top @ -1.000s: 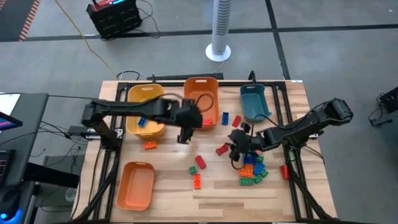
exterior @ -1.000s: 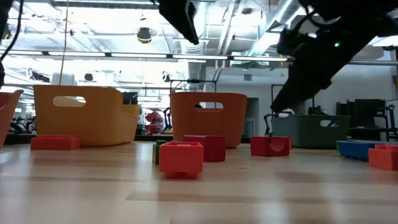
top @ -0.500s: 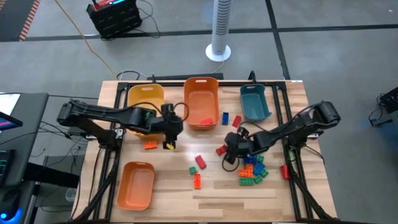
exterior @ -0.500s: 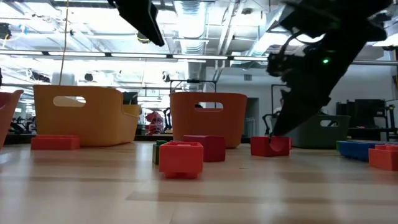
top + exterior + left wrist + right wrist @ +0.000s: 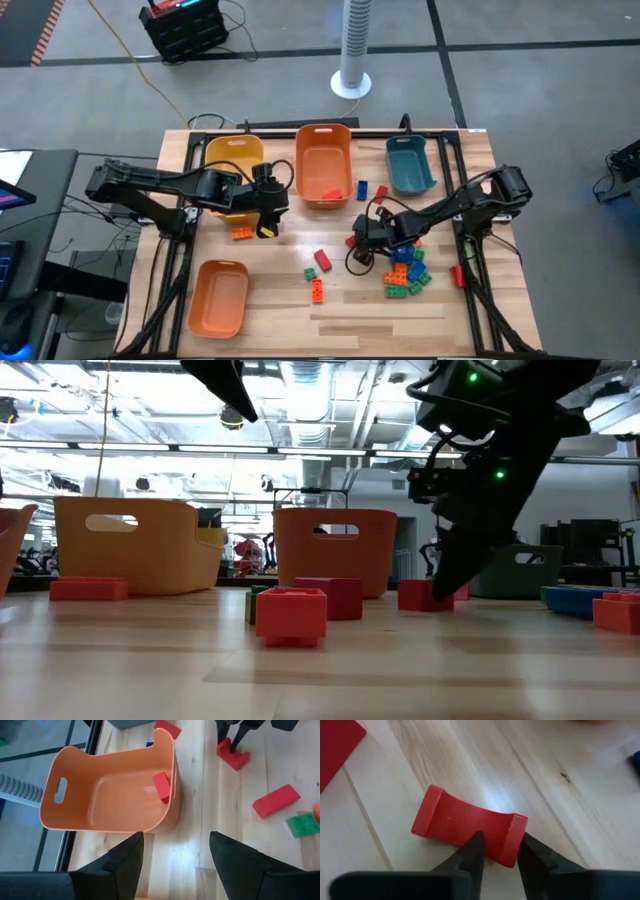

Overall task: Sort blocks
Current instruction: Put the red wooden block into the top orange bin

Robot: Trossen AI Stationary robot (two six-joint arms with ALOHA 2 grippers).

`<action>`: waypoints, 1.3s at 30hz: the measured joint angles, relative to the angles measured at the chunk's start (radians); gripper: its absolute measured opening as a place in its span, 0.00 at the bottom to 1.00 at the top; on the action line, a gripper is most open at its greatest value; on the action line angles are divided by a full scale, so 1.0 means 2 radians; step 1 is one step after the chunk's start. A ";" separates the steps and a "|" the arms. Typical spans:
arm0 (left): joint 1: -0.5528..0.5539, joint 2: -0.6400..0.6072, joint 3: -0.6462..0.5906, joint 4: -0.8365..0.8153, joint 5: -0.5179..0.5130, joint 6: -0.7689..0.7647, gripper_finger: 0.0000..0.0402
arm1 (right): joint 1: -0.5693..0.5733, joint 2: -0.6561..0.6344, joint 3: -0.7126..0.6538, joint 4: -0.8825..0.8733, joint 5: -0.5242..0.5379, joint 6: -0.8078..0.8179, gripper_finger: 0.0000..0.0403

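Wooden surface (image 5: 270, 320), bins along far edge. Right end effector (image 5: 496, 851) down near centre, pinching red block (image 5: 469, 826). Left end effector (image 5: 175, 852) spread, empty, hovering beside orange bin (image 5: 110, 800).

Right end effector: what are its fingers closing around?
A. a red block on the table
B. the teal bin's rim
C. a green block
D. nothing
A: the right wrist view shows the right end effector straddling the end of a red block lying on the table.
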 joint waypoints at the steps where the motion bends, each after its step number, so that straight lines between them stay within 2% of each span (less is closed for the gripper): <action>1: -0.001 0.000 0.000 0.000 0.000 0.000 0.55 | 0.000 0.000 0.000 0.002 0.000 -0.004 0.22; 8: -0.001 0.000 0.000 -0.009 0.001 0.001 0.55 | -0.003 -0.026 -0.002 0.005 -0.002 -0.037 0.08; 16: -0.001 0.000 0.000 -0.023 0.001 0.000 0.55 | -0.019 -0.097 -0.003 0.016 -0.002 -0.091 0.07; 19: -0.001 0.000 0.000 -0.023 0.001 0.002 0.55 | -0.037 -0.129 -0.003 0.059 -0.002 -0.148 0.07; 24: -0.001 0.000 0.000 -0.023 0.001 0.004 0.55 | -0.082 -0.157 -0.002 0.184 -0.023 -0.232 0.07; 26: -0.001 0.000 0.000 -0.023 0.001 0.004 0.55 | -0.107 -0.155 0.003 0.207 -0.029 -0.256 0.07; 29: -0.001 0.000 0.000 -0.024 0.001 0.004 0.55 | -0.154 -0.129 0.031 0.186 -0.034 -0.276 0.07; 35: -0.001 0.000 0.000 -0.026 0.001 0.010 0.55 | -0.229 -0.050 0.126 0.098 -0.074 -0.303 0.07; 39: -0.001 0.000 0.000 -0.029 0.001 0.010 0.55 | -0.259 -0.009 0.184 0.031 -0.093 -0.315 0.12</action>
